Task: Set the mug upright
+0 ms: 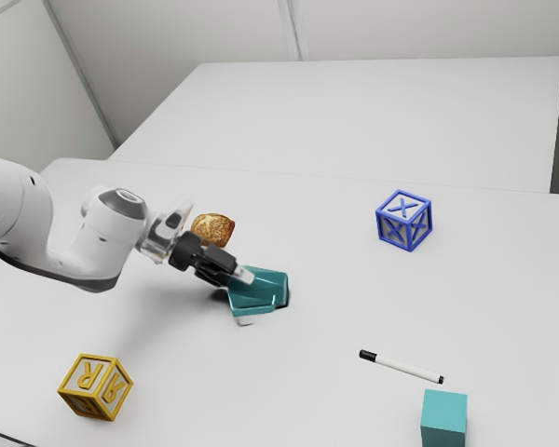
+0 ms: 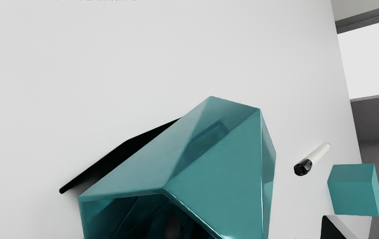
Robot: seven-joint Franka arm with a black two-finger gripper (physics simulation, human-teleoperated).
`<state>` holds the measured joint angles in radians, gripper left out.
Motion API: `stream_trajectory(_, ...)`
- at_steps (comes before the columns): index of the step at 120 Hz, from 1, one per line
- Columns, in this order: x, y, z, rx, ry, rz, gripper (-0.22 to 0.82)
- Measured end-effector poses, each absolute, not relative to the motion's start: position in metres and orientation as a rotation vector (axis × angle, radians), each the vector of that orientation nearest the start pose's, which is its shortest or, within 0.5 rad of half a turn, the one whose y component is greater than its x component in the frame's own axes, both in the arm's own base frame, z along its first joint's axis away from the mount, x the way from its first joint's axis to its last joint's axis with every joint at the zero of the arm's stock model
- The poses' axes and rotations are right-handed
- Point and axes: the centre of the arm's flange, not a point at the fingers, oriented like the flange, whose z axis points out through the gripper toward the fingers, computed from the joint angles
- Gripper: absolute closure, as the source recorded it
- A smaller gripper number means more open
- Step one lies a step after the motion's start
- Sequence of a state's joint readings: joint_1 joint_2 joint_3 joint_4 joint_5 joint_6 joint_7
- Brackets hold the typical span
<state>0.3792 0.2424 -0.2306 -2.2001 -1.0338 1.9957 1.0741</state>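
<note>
Your fingers [image 1: 241,277] stand apart at the mug [image 2: 222,169], which lies on its side on the table [image 1: 307,391] with its open mouth turned toward them. In the wrist view you have one tip outside the mug, and bare table shows between that tip and the mug's outer wall, so you aren't clamped on it. There's a dark upright shape inside the mouth, but you can't tell for sure whether that's your other tip. Your closest neighbor is the brown bread-like piece [image 1: 212,229], sitting just behind the fingers and beside the hand, toward the exterior view's top. Out past the mug from the fingers, you have the white marker [image 2: 317,156] with its black cap, lying on the same side as the tip you can see outside. The teal cube [image 2: 355,196] sits near the marker, also on that side. The blue letter block [image 1: 404,221] is well apart from the fingers, beyond the mug toward the exterior view's right and top. Back from the fingers, toward the exterior view's left and bottom, you've got the yellow letter block [image 1: 96,387]. The mug itself is the thing right up against your working space, its angled walls rising close in front of the fingers.
</note>
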Motion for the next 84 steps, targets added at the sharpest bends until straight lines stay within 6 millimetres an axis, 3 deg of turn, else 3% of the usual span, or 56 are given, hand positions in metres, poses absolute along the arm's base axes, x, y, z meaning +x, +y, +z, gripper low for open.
stream_trajectory(20, 0.525, 0.024, 0.272, 2.155, -0.323, 0.224, 0.45)
stream_trajectory(47, 0.525, 0.022, 0.278, 2.143, -0.382, 0.256, 0.65)
stream_trajectory(84, 0.526, 0.017, 0.285, 2.135, -0.451, 0.291, 0.76)
